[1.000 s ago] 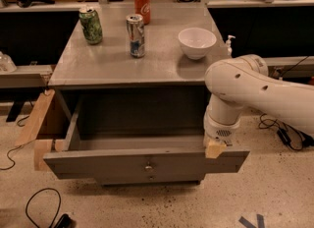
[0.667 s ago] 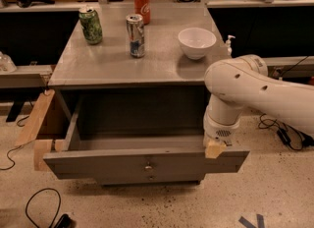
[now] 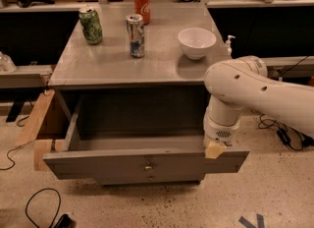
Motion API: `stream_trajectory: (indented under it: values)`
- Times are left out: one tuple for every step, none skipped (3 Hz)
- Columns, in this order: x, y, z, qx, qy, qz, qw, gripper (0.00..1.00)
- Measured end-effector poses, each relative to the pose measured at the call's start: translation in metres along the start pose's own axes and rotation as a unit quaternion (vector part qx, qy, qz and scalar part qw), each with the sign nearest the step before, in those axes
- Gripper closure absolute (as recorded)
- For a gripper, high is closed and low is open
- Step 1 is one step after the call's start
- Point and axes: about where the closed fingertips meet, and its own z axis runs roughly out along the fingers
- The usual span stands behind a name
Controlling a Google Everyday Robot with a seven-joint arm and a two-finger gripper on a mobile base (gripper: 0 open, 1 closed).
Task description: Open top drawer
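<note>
The top drawer (image 3: 122, 163) is pulled far out from the grey cabinet. Its flat grey front faces me, with a small brassy knob (image 3: 148, 167) at the centre and a plain grey inside (image 3: 137, 143). My gripper (image 3: 214, 149) hangs from the white arm (image 3: 255, 92) at the drawer's right end. It sits over the top edge of the drawer front, well to the right of the knob. A tan finger pad (image 3: 214, 150) shows there.
On the cabinet top (image 3: 98, 65) stand a green can (image 3: 91, 25), a silver-blue can (image 3: 135, 35), a red can (image 3: 142, 6) and a white bowl (image 3: 196, 42). A wooden piece (image 3: 37, 126) leans at the cabinet's left. Cables (image 3: 39, 207) lie on the floor.
</note>
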Motion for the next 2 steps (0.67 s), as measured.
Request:
stream_trajectory:
  values:
    - [0.0002,0.0006,0.0007,-0.001,0.000,0.000,1.0000,0.12]
    - [0.0006,0.0017,-0.0013,0.000,0.004,0.001,1.0000,0.00]
